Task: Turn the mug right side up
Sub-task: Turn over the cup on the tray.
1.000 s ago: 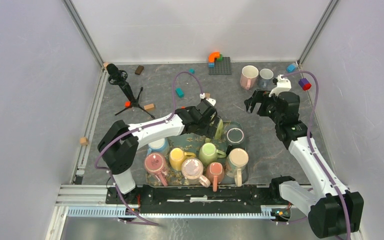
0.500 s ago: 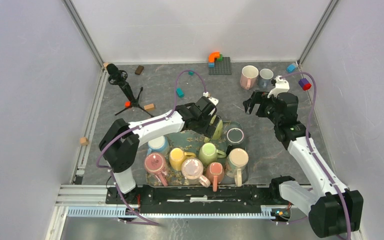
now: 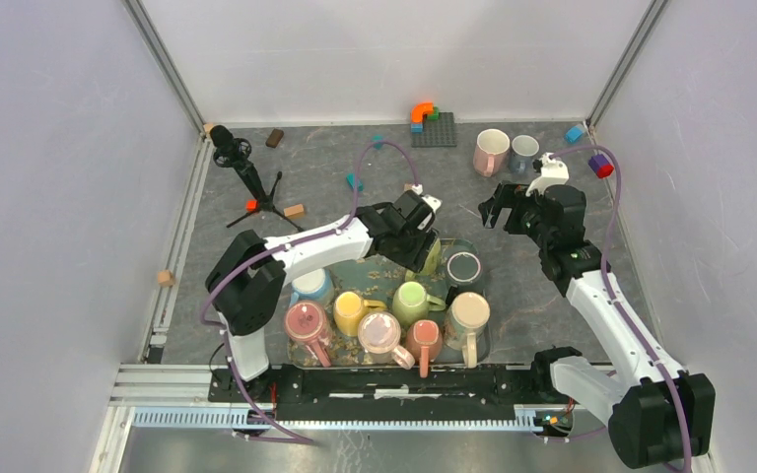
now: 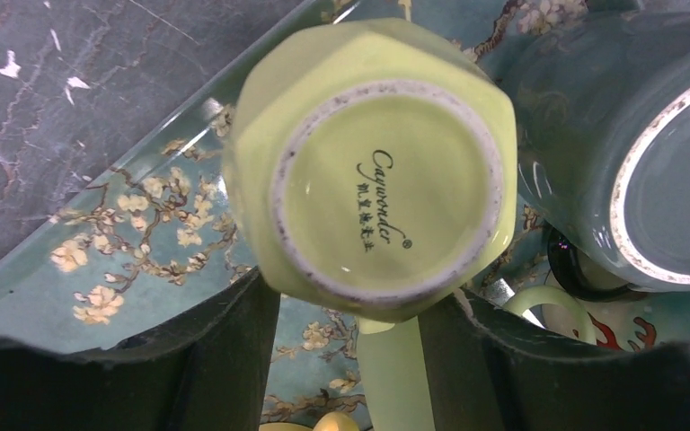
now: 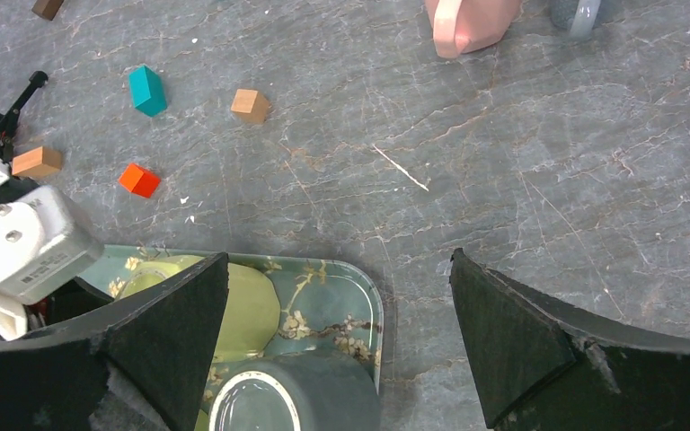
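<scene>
Grey marbled worktop point(image 3: 315, 163), pale enclosure walls point(image 3: 59, 148), floral tray point(image 4: 99, 269), lime mug point(image 4: 382, 193) upside down at its far edge, left tool point(image 4: 352, 301) astride it, grip cannot be told, right tool point(image 5: 340, 260) spread wide.

Upside-down green mug point(image 4: 382, 171) in far part of tray point(image 4: 99, 269), hemmed in. Upturned grey-blue mug point(image 4: 629, 135) just beside it on one side. Left end effector point(image 4: 355, 310) straddles its handle side, fingers point(image 4: 225, 359) close on both flanks. Near half of tray crowded with cluster of mugs point(image 3: 381, 333), narrow gaps only. Bare surface point(image 5: 503, 162) beyond tray, wide passage up to pink mug point(image 3: 491, 151) and grey mug point(image 3: 524, 150). Right end effector point(image 3: 498, 205) hovers there, jaws wide, nothing between. Small blocks point(image 5: 250, 105) and tripod point(image 3: 253, 184) clutter far left.
</scene>
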You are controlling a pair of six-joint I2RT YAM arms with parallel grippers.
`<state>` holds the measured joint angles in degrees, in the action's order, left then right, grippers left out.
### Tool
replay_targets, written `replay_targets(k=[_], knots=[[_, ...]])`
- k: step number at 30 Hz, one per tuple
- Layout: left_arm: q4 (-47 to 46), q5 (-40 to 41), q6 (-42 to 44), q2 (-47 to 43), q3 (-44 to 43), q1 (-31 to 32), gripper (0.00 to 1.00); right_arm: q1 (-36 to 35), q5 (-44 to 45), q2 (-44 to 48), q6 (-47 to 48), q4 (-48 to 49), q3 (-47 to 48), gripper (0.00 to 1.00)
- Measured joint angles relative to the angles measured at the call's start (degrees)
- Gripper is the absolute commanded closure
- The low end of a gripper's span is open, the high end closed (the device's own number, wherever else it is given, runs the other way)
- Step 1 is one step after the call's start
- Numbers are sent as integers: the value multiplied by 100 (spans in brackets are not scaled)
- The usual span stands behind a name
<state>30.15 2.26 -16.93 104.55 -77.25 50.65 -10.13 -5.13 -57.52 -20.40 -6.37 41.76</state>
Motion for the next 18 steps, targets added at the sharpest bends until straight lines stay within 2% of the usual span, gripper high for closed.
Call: replay_targets(k=[8, 14, 18], knots=[[31, 31, -4, 146, -7, 98, 58, -28, 2, 2, -20, 2, -37, 2], [125, 76, -9, 146, -24, 129, 84, -42, 2, 2, -31, 4, -44, 2], [140, 155, -7, 146, -76, 144, 94, -55, 2, 2, -37, 4, -44, 2]])
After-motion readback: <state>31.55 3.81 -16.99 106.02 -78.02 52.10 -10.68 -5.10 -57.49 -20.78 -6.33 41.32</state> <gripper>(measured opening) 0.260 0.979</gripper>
